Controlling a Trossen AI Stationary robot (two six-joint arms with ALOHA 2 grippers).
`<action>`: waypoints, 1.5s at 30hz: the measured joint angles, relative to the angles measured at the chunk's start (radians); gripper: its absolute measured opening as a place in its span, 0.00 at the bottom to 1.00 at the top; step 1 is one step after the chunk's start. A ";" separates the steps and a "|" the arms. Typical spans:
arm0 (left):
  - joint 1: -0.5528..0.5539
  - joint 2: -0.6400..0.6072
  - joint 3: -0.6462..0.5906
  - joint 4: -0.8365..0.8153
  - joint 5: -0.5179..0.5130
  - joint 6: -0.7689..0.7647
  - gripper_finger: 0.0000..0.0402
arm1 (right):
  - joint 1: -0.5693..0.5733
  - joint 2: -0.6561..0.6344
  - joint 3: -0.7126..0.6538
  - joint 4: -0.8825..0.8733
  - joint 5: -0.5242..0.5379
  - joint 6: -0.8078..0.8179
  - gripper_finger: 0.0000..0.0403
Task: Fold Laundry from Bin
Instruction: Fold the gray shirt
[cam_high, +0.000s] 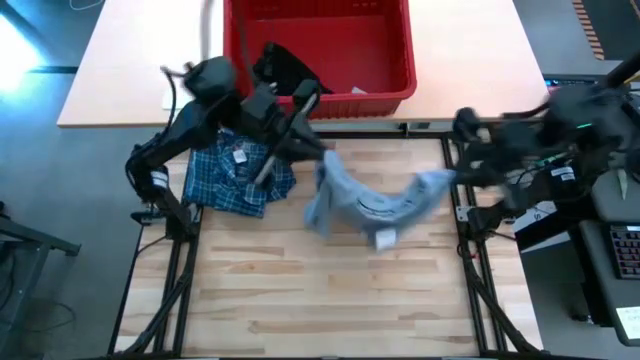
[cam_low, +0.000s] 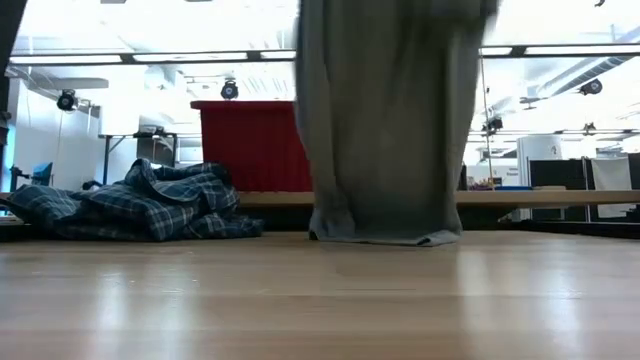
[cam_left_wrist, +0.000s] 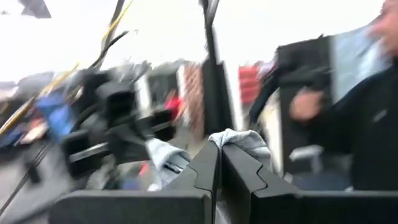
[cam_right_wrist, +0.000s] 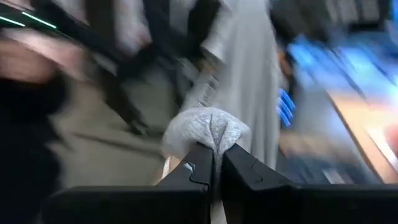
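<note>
A light grey T-shirt (cam_high: 365, 200) hangs over the table's middle, strung between my two grippers. My left gripper (cam_high: 325, 160) is shut on its left end and my right gripper (cam_high: 455, 178) on its right end. In the low view the T-shirt (cam_low: 385, 130) falls like a curtain, and its hem (cam_low: 385, 238) reaches the table top. A blue-and-white plaid shirt (cam_high: 235, 175) lies crumpled on the table's far left, under my left arm. The red bin (cam_high: 330, 50) stands beyond the table's far edge. A black garment (cam_high: 285, 68) lies inside it by its near rim. My left gripper pinches a bunched bit of the grey T-shirt's upper edge (cam_left_wrist: 239, 140) between its two shut fingers, which point about level toward the table's right. The cloth sags away toward the other gripper. My right gripper pinches a gathered wad of the T-shirt's upper edge (cam_right_wrist: 208, 127) between its shut fingers, which point level toward the table's left. Several layers are bunched there. The shirt hangs below and sags slack between the two grips.
Bare wood lies in front of the hanging T-shirt, toward the table's near edge (cam_high: 320, 300). The bin's near rim (cam_high: 350, 100) sits close behind the left arm. A person (cam_left_wrist: 360, 118) stands beyond the table in the left wrist view.
</note>
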 joint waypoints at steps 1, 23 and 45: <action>-0.024 -0.005 0.000 0.045 0.000 -0.024 0.00 | 0.016 0.000 0.024 0.045 -0.049 -0.018 0.02; 0.264 0.210 -0.017 -0.388 -0.461 -0.203 0.00 | -0.113 0.034 -0.235 -0.518 1.098 0.218 0.02; 0.347 0.543 -0.005 -0.558 -0.993 0.082 0.01 | -0.665 0.064 -1.077 0.256 0.775 -0.030 0.05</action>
